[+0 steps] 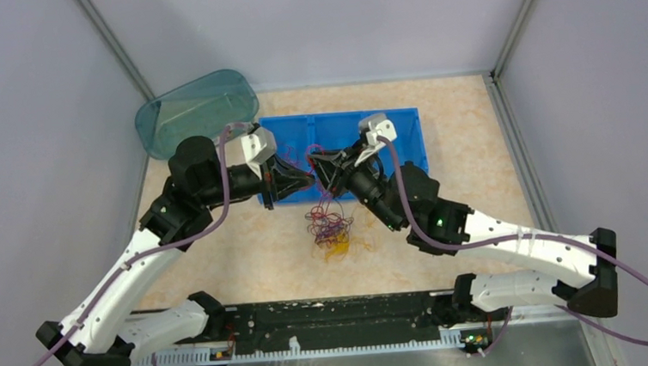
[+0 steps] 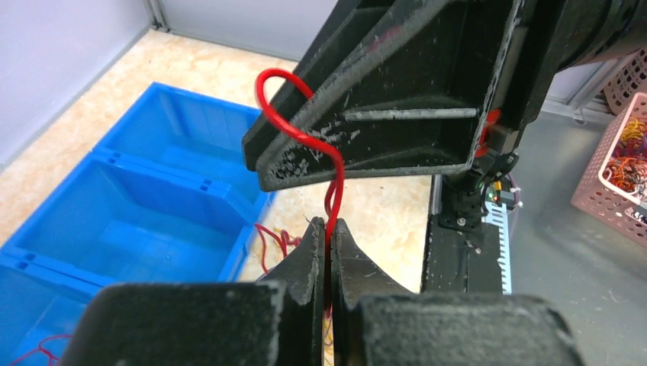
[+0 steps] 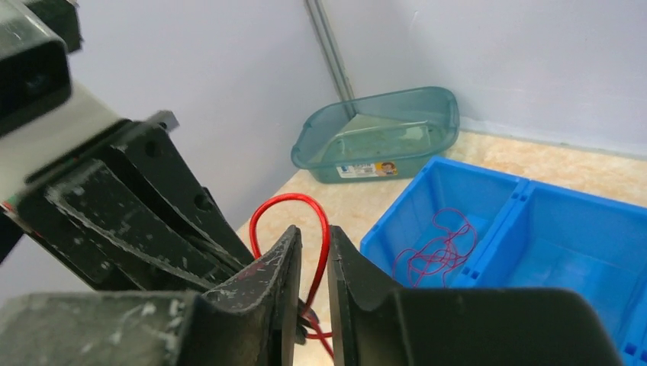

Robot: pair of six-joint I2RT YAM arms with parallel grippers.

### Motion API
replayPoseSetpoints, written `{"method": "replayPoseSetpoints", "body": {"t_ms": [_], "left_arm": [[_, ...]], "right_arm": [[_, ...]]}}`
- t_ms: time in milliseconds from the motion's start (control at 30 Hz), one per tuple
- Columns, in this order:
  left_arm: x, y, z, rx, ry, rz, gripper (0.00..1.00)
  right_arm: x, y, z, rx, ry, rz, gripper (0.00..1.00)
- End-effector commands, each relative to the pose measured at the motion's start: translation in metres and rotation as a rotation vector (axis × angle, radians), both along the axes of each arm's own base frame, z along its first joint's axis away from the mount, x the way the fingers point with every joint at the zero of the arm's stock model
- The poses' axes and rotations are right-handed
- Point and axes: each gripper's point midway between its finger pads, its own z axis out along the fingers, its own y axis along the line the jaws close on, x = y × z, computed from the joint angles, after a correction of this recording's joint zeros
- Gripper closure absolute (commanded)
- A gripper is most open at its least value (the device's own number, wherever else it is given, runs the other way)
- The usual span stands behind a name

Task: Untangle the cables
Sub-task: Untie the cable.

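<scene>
Your left gripper (image 2: 328, 230) has its fingers pressed tight on a red cable (image 2: 336, 179), which snakes upward from them. On your right gripper (image 3: 314, 233) the fingers stand nearly together with a slim gap, and the red cable loops down into it; you cannot tell whether they pinch it. The two grippers meet tip to tip over the near edge of the blue tray (image 1: 404, 143). The other cables (image 1: 331, 230) lie tangled on the table (image 1: 248, 249) just in front. A thin red strand (image 3: 435, 252) sits in the compartment nearest the teal tub (image 1: 197, 113).
</scene>
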Motion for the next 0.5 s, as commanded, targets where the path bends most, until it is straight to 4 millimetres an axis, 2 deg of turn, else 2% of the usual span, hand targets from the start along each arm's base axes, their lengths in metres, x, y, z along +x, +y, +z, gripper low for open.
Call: {"method": "replayPoseSetpoints", "body": {"t_ms": [0,100,233,300,467], "left_arm": [[-0.002,0.003,0.036,-0.011,-0.116,-0.014,1.00],[-0.007,0.004,0.055,-0.011,-0.143,-0.035,1.00],[-0.007,0.002,0.074,-0.033,-0.132,-0.034,1.00],[-0.004,0.002,0.080,-0.042,-0.133,-0.020,1.00],[0.000,0.002,0.081,-0.040,-0.107,0.001,1.00]], "right_arm": [[-0.005,-0.020,0.013,0.081,-0.009,-0.029,0.74],[-0.001,-0.026,0.000,0.066,0.003,-0.064,0.66],[0.005,-0.019,-0.016,0.044,0.034,-0.085,0.59],[0.006,-0.015,-0.018,0.045,0.040,-0.086,0.57],[0.013,-0.017,-0.013,0.063,0.038,-0.133,0.56]]}}
